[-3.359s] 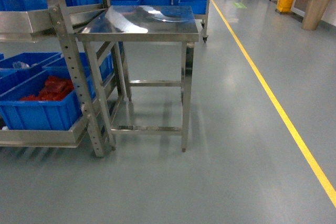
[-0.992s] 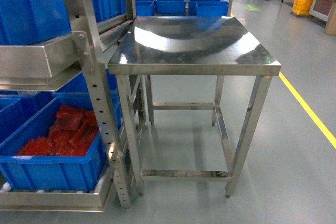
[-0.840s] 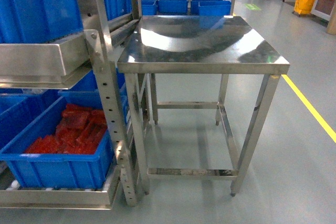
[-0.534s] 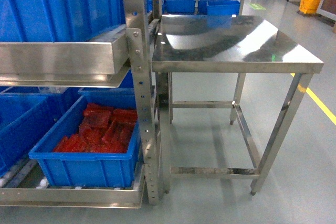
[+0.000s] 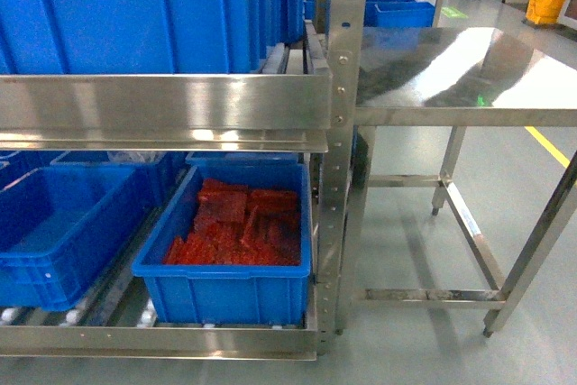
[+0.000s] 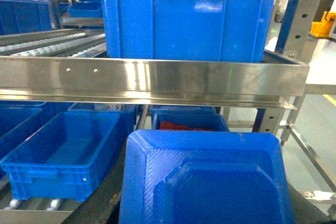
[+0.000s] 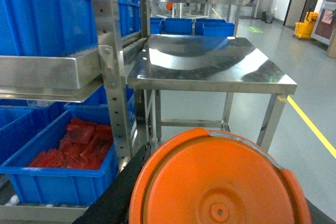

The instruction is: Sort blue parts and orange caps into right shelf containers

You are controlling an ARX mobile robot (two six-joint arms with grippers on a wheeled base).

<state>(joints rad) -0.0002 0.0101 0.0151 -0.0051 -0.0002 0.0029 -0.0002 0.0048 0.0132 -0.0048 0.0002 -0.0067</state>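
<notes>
The shelf [image 5: 171,101] fills the left of the head view. Blue containers stand on it: a tall one [image 5: 135,6] on the upper level, an empty one [image 5: 63,223] below, and one holding red pieces [image 5: 225,290] by the upright. Neither gripper shows in the head view. In the left wrist view my left gripper [image 6: 205,203] is shut on a blue part [image 6: 205,182], a square dished piece between dark fingers [image 6: 107,198], facing the shelf beam [image 6: 147,80]. In the right wrist view my right gripper [image 7: 218,203] is shut on a round orange cap [image 7: 215,182].
A stainless-steel table [image 5: 469,69] stands against the shelf's right upright, also in the right wrist view [image 7: 210,61]. More blue crates [image 5: 397,11] sit behind it. A yellow floor line [image 5: 545,143] and a yellow mop bucket [image 5: 547,2] lie to the right.
The head view has closed in on the shelf and swung left. The shelf now fills the left and middle, and the steel table has slid to the right edge.
</notes>
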